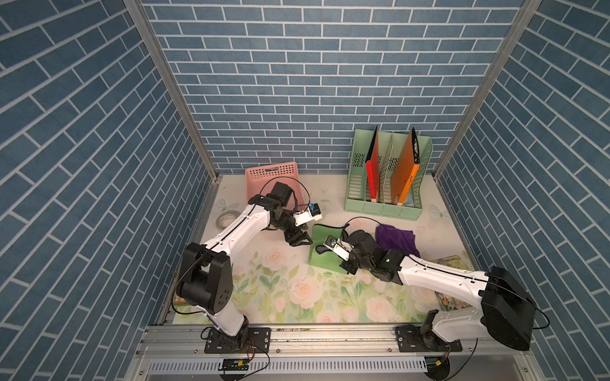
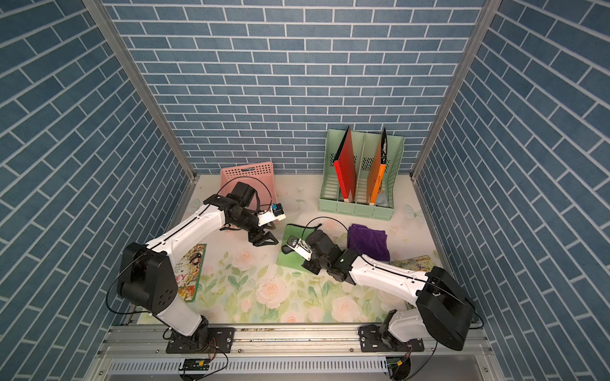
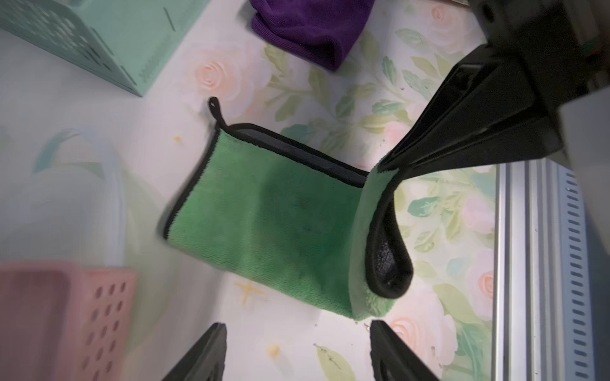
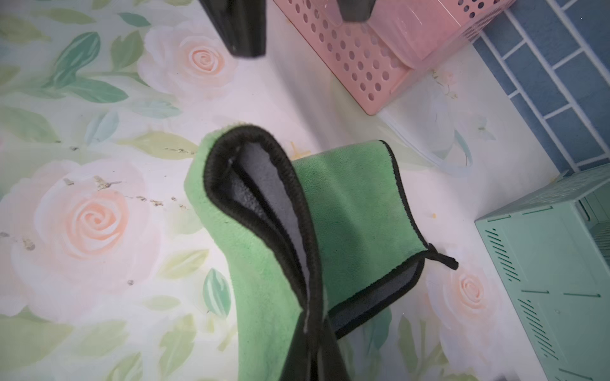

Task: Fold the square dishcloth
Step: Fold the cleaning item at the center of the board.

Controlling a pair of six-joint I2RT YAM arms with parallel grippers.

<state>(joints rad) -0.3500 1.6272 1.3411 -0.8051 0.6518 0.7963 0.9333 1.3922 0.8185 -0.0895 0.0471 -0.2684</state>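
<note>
Right wrist view shows the right tool [image 4: 313, 346] pinched tight on one end of the green dishcloth [image 4: 359, 204], its two black fingers pressed together over the black-trimmed hem. That gripped end is raised off the worktop [image 4: 99, 280] and curls over, so the grey inner face shows between the two green layers. The rest of the dishcloth lies flat, doubled over with the green side up, near the middle of the worktop and between the two arms. A black loop [image 4: 445, 259] sticks out from the far corner, toward the mint file rack [image 4: 544, 264].

Left wrist view has the left tool [image 3: 297, 349] with its jaws spread wide and nothing between them. It hovers over the worktop just beside the folded side of the dishcloth. In both top views the left tool sits on the side of the dishcloth toward the pink basket [image 1: 270, 173], which is at the back wall. A purple cloth [image 1: 394, 239] lies bunched just beside the dishcloth on the opposite side, partly behind the right arm. In the file rack a red folder [image 1: 373, 171] and an orange folder [image 1: 404, 174] stand upright in separate slots.
</note>
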